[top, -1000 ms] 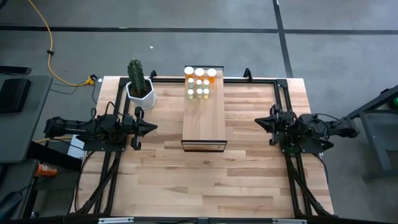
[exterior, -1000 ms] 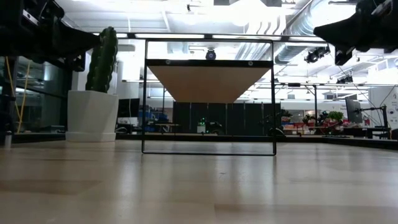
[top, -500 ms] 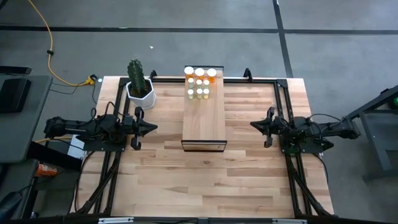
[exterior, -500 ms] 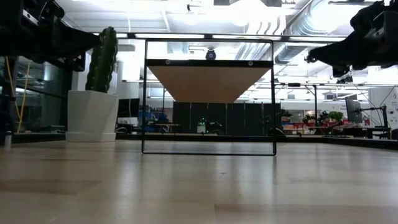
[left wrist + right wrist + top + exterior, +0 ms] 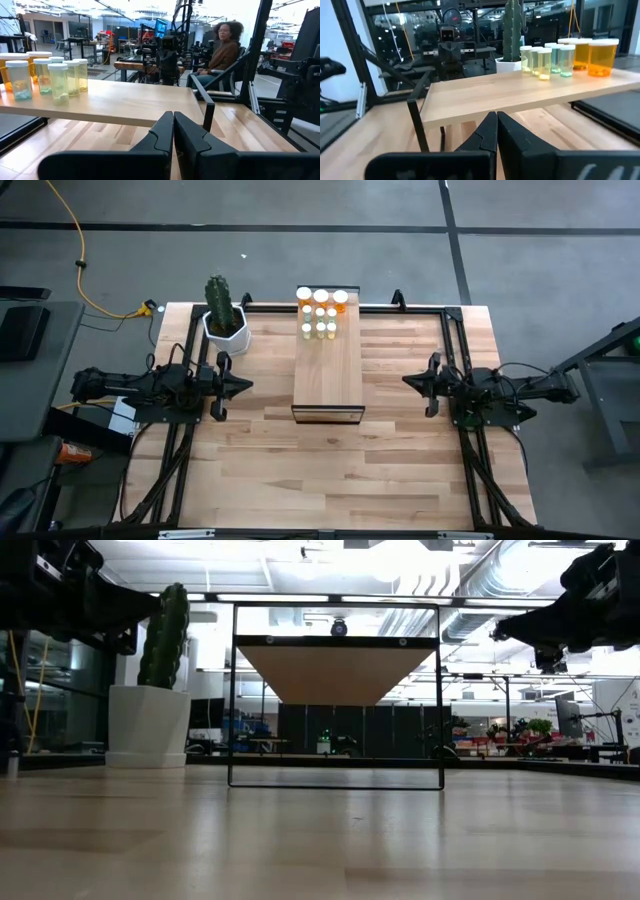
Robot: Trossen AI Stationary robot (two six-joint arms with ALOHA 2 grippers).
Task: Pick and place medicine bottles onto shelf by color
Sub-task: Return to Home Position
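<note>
Medicine bottles (image 5: 321, 312): standing sorted at the far end of the shelf (image 5: 328, 370), orange at the far edge, pale green just nearer.

Looking down from above: seeing the left hand (image 5: 240, 385) parked left of the shelf and the right hand (image 5: 410, 380) parked right of it, both well apart from it over the desk (image 5: 330, 470). Judging the return home best done by keeping each arm drawn back on its own side, moving level and slowly, and avoiding the shelf frame and the cactus pot (image 5: 226, 327).

Looking across at desk height: seeing both arms hanging high, away from the shelf's dark frame.

Looking past the left wrist: finding the fingers (image 5: 162, 131) pressed together, gripping nothing, with bottles standing on the plank beyond.

Looking past the right wrist: finding the fingers (image 5: 487, 132) likewise pinched together and empty.

Comparing with a second ago: finding the right hand pushed slightly nearer the shelf and dipped lower, then barely shifting over the last half second. Finding the left hand and the bottles unmoved.
</note>
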